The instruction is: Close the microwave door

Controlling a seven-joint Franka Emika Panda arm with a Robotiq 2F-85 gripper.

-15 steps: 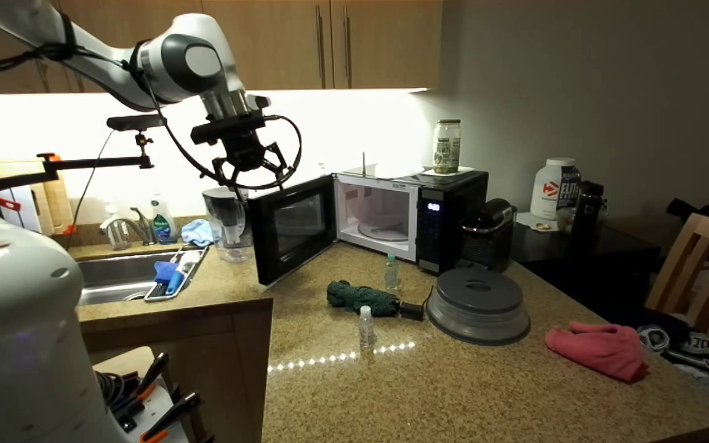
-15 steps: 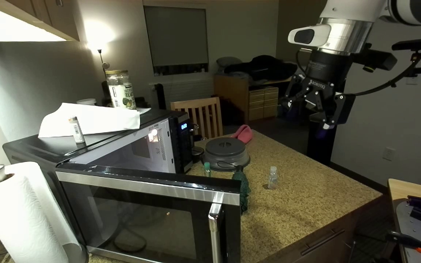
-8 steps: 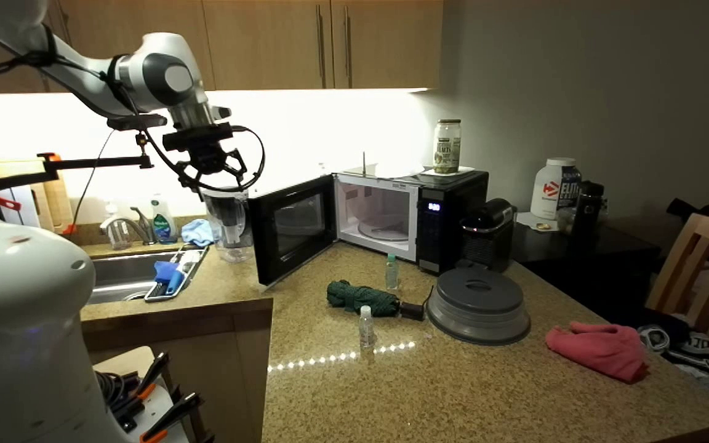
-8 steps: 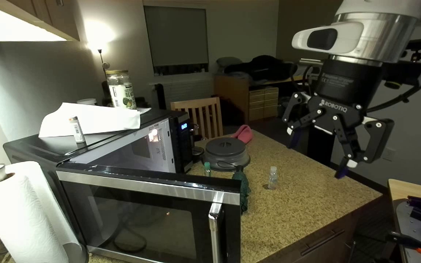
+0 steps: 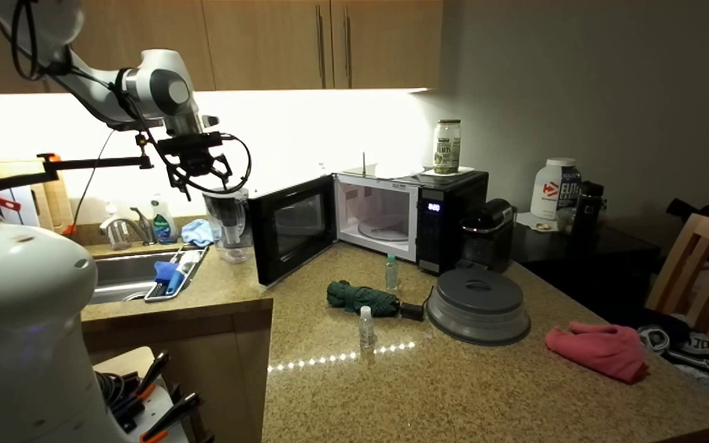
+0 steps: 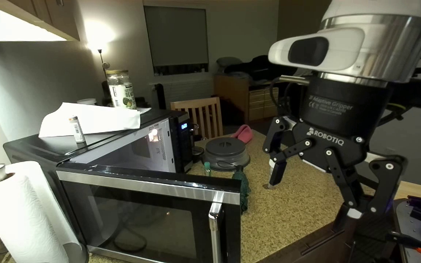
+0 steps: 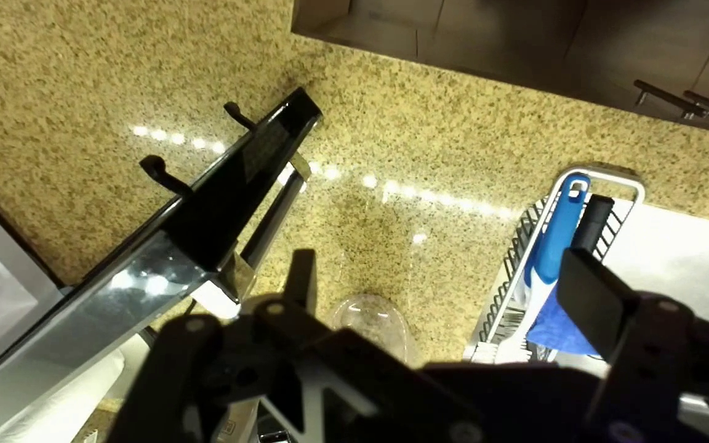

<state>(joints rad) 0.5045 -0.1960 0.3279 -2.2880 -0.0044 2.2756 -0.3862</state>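
At nine o'clock from the microwave (image 5: 413, 227), in an exterior view, the microwave door (image 5: 296, 231) stood swung wide open. In the wrist view your gripper (image 7: 437, 267) had its fingers spread well apart, and you had the door's handle (image 7: 274, 215) at ten o'clock from the gap between them. In both exterior views you had the gripper clear of the door. Around the door, in an exterior view, you had the water pitcher (image 5: 229, 224) near it at nine o'clock, the green-capped bottle (image 5: 391, 275) at four and the white-capped bottle (image 5: 367, 332) at five, with the dark green bundle (image 5: 360, 298) between those hours. Farther out, the black coffee maker (image 5: 487, 240) sat at three, the grey domed cover (image 5: 477, 307) and the pink cloth (image 5: 597, 352) at four, and the sink (image 5: 122, 271) between eight and nine.
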